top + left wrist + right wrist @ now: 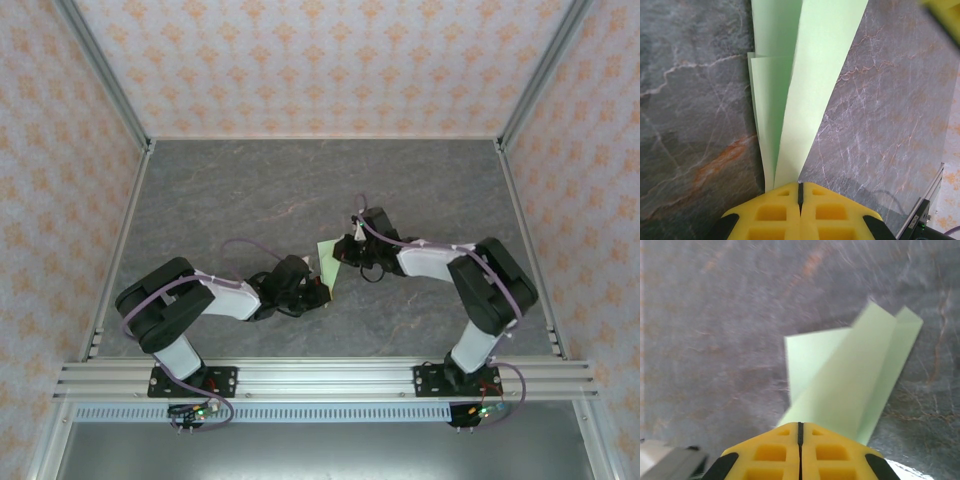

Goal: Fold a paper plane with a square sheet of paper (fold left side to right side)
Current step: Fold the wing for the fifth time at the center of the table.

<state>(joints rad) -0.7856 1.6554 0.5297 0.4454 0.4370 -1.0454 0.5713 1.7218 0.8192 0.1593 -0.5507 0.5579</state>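
Evidently mid-fold: left gripper (pixel 800 190) clenched on paper (pixel 810 75) at bottom centre; right gripper (pixel 800 427) clenched on its other end, likely to hold the layers taut for creasing.

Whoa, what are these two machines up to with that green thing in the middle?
Two robot arms are folding a pale-green paper into a paper plane. The left claw and the right claw are both shut on the paper, pinching it from opposite sides near the middle of the grey table. The paper has several long creases and overlapping layers, so the folding looks well along, though I can't tell if it is finished.
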